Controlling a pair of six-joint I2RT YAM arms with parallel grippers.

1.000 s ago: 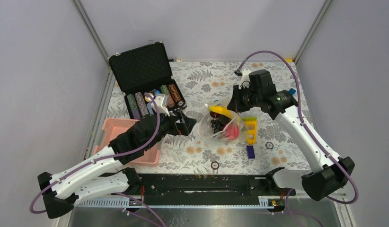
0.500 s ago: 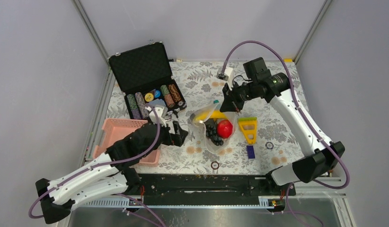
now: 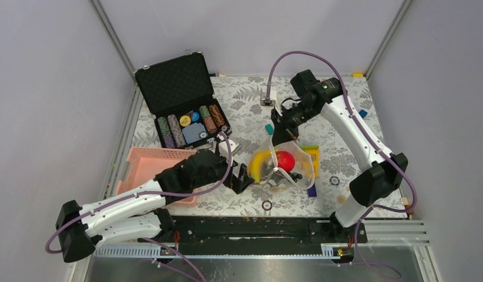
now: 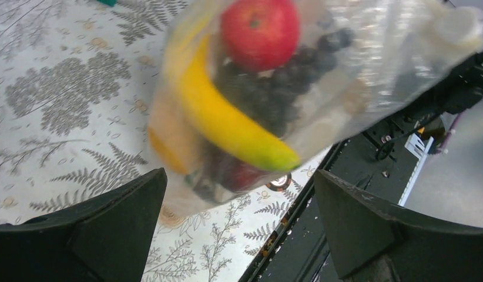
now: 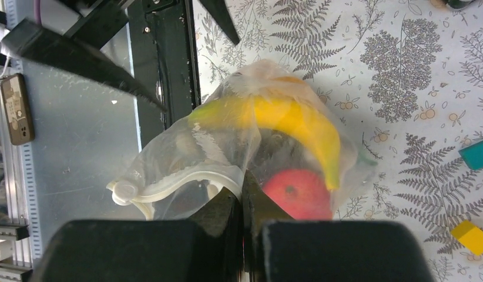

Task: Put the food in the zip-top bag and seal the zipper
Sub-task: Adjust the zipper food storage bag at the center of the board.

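The clear zip-top bag point(image 3: 281, 167) hangs above the table with the food inside: yellow banana point(image 3: 258, 163), red fruit point(image 3: 285, 160) and dark grapes. My right gripper point(image 3: 278, 136) is shut on the bag's mouth edge and holds it up. In the right wrist view its jaws point(image 5: 242, 191) pinch the whitish zipper point(image 5: 186, 179), with the banana point(image 5: 295, 123) and red fruit point(image 5: 295, 194) beyond. My left gripper point(image 3: 242, 179) is open and empty at the bag's lower left. In the left wrist view the bag point(image 4: 356, 64), banana point(image 4: 227, 123) and red fruit point(image 4: 260, 32) hang ahead of the open fingers point(image 4: 116, 226).
An open black case point(image 3: 180, 100) with poker chips stands at the back left. A pink basket point(image 3: 151, 170) lies by the left arm. A yellow triangular piece point(image 3: 311, 161), a blue block point(image 3: 311, 189) and a teal block point(image 3: 269, 127) lie around the bag. A black rail point(image 3: 257, 226) runs along the near edge.
My right gripper has swung left and raised the bag by its mouth edge, so the bag now hangs. My left gripper has moved right and nearer, up to the bag's lower left.
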